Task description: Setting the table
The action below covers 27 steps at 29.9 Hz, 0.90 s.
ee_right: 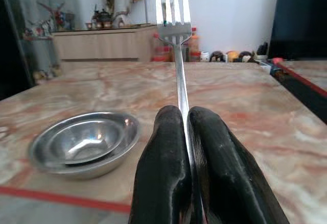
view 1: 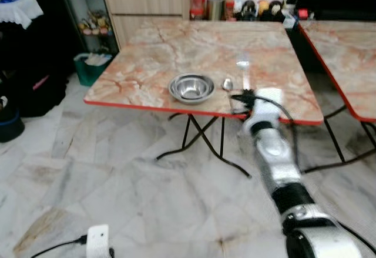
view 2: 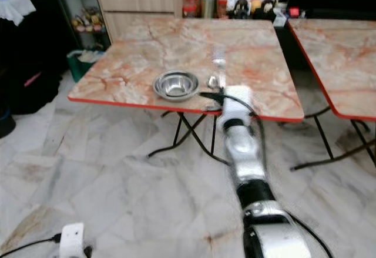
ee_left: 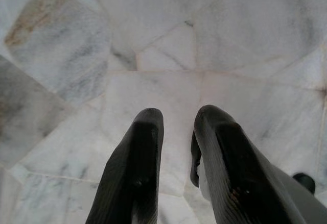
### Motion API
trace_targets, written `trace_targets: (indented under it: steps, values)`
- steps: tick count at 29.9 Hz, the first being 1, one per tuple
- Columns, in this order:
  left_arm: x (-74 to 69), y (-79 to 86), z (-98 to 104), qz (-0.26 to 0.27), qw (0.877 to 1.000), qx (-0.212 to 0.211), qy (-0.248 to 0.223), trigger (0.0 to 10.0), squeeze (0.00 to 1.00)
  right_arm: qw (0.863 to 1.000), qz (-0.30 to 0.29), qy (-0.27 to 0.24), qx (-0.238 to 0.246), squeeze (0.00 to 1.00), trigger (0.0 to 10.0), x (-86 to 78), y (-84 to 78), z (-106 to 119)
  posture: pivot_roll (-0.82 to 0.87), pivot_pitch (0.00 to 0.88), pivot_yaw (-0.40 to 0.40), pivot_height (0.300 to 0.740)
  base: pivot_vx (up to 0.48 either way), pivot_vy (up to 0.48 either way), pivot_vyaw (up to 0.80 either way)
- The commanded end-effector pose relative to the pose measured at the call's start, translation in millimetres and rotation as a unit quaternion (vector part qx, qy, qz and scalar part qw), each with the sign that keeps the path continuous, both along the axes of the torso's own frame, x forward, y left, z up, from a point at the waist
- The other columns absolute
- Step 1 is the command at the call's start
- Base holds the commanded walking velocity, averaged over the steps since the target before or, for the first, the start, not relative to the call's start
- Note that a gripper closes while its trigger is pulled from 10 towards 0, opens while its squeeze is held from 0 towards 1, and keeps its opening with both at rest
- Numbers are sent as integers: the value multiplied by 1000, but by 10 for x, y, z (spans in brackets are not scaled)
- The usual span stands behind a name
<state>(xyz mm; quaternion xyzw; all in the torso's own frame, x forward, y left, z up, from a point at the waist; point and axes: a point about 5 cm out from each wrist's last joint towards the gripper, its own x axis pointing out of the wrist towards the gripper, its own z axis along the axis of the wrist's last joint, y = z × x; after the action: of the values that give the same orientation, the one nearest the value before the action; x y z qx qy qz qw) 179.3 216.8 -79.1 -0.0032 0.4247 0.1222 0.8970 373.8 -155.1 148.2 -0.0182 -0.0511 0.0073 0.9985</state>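
fork (ee_right: 176, 55) clamped in right end effector (ee_right: 185, 127)

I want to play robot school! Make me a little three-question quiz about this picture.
1. True or false: the right tool holds a fork.
2. What lies on the table just right of the steel bowl? A) a spoon B) a cup C) a plate
3. What is under the left tool?

Key: 1. True. 2. A, the spoon. 3. The marble floor.
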Motion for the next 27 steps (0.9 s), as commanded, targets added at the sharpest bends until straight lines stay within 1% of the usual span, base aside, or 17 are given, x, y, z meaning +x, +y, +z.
trace_targets:
  steps: [1, 7, 13, 27]
  values:
    - [-33, 42, -9, 6, 1000, 2, 6, 10000, 0, 1000, 16, 3, 1, 0, 10000, 13, 118, 4, 46, 0, 19, 740, 337, 0, 0]
    - [-29, 38, -8, 5, 1000, 2, 6, 10000, 0, 1000, 14, 10, 0, 0, 10000, 4, 88, -32, 40, 0, 19, 740, 349, 0, 0]
    - [-30, 33, -9, 5, 1000, 1, 6, 10000, 0, 1000, 7, 28, 2, 0, 10000, -15, 42, -114, 40, 0, 19, 740, 359, 0, 0]
    - [-20, 18, -8, 3, 1000, 1, 6, 10000, 0, 999, 6, 40, -1, 0, 10000, -28, 17, -170, 35, 0, 17, 740, 373, 0, 0]
